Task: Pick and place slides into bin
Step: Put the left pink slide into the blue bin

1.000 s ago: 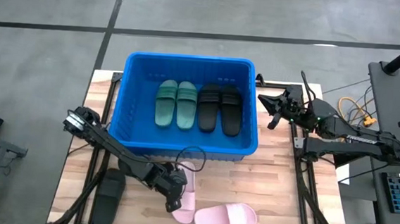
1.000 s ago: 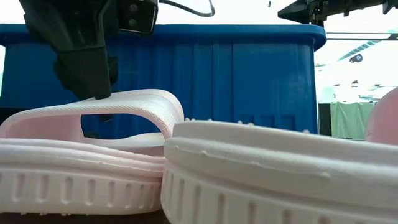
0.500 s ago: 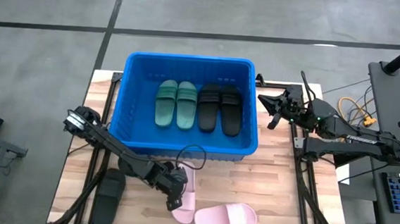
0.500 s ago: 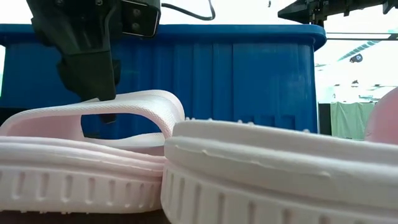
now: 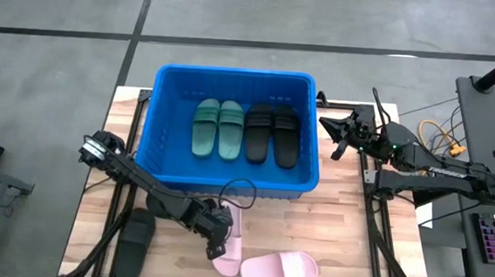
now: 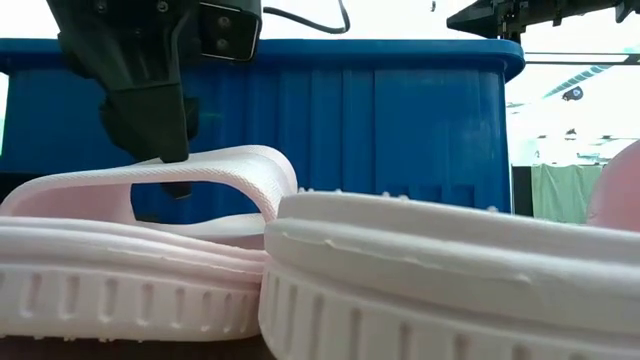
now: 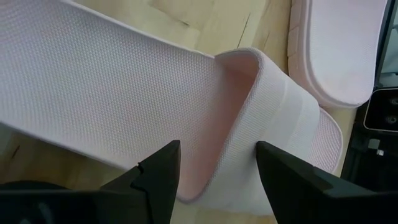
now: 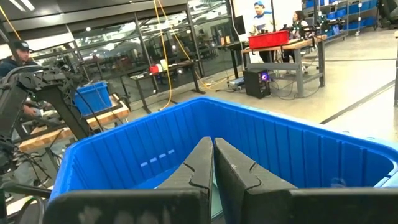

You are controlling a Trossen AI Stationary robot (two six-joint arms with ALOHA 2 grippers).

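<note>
- The bin (image 5: pixel 155 141) looks like bright blue moulded plastic, its ribbed walls faintly shiny.
- The table (image 5: pixel 346 224) is pale wood laid in narrow strips, matt, with visible grain.
- The pale pink slide (image 7: pixel 124 106) looks like soft matt foam; its strap carries a fine woven-looking grain, and its sole edge has moulded notches.
- The second pale pink slide (image 5: pixel 280 266) has the same matt foam look.
- The two sage green slides (image 5: pixel 217 128) and two black slides (image 5: pixel 272 133) inside the bin appear dull, without shine.
- The left gripper (image 7: pixel 217 168) has dark, smooth, slightly glossy plastic-looking fingers.
- The floor (image 5: pixel 60 64) is grey, mottled and matt, like concrete.
</note>
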